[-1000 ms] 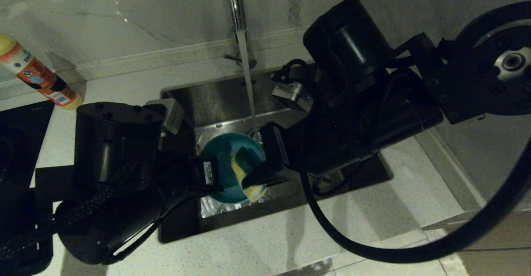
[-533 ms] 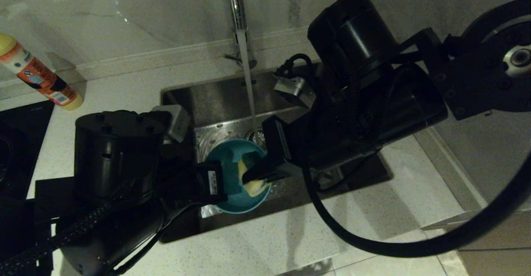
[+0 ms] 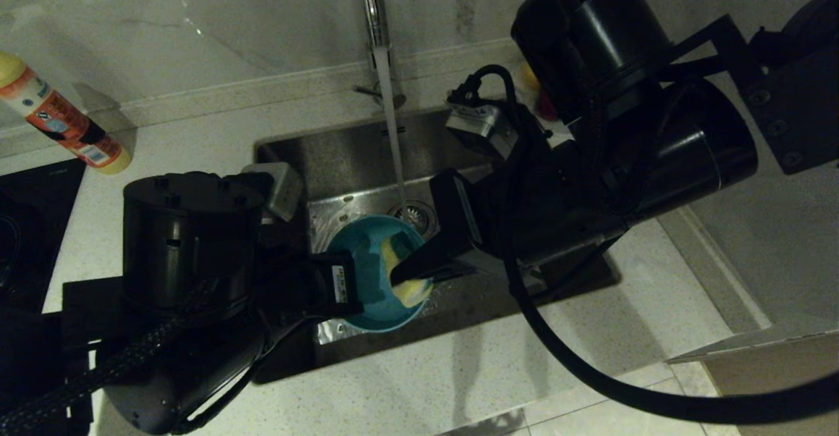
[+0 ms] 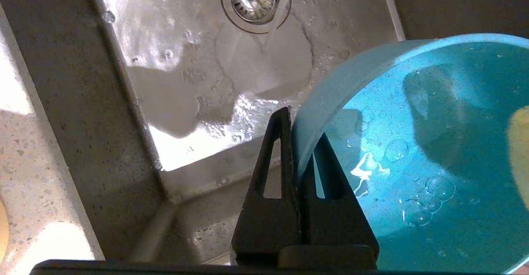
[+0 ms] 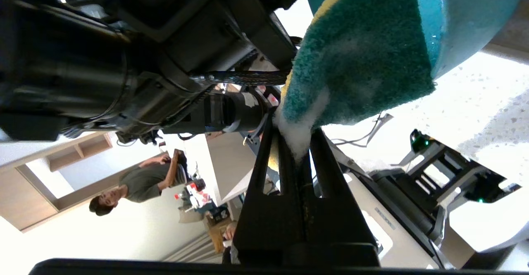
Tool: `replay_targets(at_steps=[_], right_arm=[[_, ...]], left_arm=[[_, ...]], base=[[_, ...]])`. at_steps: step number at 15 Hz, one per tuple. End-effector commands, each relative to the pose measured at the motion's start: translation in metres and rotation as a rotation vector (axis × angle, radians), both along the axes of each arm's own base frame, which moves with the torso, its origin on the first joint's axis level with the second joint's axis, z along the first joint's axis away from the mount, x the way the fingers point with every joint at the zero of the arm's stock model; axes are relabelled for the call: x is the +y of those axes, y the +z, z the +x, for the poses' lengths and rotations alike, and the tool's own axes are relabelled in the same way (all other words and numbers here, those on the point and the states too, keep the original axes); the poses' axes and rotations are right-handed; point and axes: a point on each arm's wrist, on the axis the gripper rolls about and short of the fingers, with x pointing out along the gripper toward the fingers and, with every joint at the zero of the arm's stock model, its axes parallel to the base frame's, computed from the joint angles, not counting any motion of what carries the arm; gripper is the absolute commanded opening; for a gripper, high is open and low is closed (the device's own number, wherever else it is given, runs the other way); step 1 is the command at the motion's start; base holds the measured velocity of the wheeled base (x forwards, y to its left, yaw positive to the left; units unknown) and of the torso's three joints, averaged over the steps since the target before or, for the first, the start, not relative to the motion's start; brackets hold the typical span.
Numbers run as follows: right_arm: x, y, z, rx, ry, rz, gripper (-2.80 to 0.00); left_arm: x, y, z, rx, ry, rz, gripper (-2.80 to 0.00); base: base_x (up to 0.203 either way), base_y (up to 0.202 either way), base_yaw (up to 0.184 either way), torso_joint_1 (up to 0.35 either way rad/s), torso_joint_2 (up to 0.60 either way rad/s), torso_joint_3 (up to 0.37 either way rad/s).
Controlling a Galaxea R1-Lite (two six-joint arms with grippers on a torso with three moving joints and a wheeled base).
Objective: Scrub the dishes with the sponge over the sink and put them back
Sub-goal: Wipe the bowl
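Scrubbing step. The left gripper [image 4: 298,142], fingers clamped on the rim of the smooth, round teal bowl [image 3: 367,272], holds it above the brushed-steel sink [image 3: 341,154], at 7 o'clock from the drain strainer [image 3: 413,213]. The right gripper [image 5: 295,147], fingers clamped on the sponge [image 3: 403,272], presses its yellow face inside the bowl. Next, probably: wipe around the wall, then rinse under the running tap [image 3: 370,3].

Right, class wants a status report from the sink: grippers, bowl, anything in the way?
Left gripper shut on teal bowl rim, over the sink. Right gripper shut on sponge, pressed inside bowl. Tap water running beside; nothing blocking.
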Motion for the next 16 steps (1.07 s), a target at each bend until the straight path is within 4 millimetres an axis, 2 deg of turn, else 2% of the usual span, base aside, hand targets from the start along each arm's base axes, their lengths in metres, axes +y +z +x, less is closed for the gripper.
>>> replay_targets(at_steps=[1,6,13,16], right_arm=[[-0.002,0.001,-0.002,0.007,0.002,0.001,-2.8],[-0.005,0.004,-0.008,0.005,0.01,0.005,-2.8],[0.008,-0.015,0.007,0.032,-0.003,-0.034,-2.8],[0.005,-0.021,0.02,0.039,-0.034,-0.043,-2.8]], left_arm=[[-0.001,-0.002,0.002,0.004,0.004,0.003,-2.8],[-0.002,-0.002,0.004,0.002,0.014,0.004,-2.8],[-0.005,0.006,0.006,-0.043,0.01,-0.035,-2.8],[-0.005,0.003,0.005,-0.038,0.007,-0.03,-2.8]], base=[[0.0,0.0,0.0,0.0,0.0,0.0],[0.0,0.0,0.0,0.0,0.0,0.0],[0.0,0.0,0.0,0.0,0.0,0.0],[0.0,0.0,0.0,0.0,0.0,0.0]])
